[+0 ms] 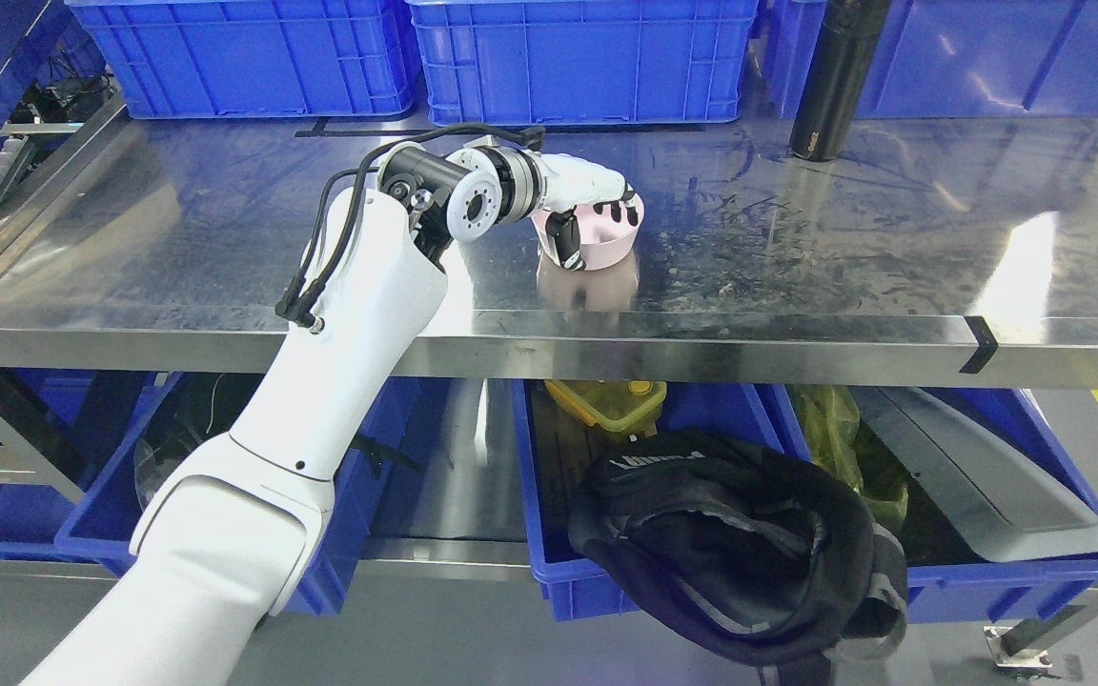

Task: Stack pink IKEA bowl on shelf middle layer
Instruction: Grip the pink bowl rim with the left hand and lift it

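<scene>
A pink bowl (pixel 606 243) sits upright on the steel shelf (pixel 797 248), near its front edge and about mid-width. My left hand (pixel 592 217) reaches in from the lower left and is closed around the bowl: its dark-tipped fingers (pixel 618 207) hook over the rim and the thumb presses the near outer wall. The hand covers the bowl's left half. The bowl's base looks to rest on the steel, with its reflection right below it. No second pink bowl shows. My right arm is out of the picture.
Blue crates (pixel 578 57) line the back of the shelf. A black bottle (pixel 830 81) stands at the back right. Below, blue bins (pixel 730 591) hold a black bag (pixel 740 548), a yellow container (pixel 611 400) and a grey panel.
</scene>
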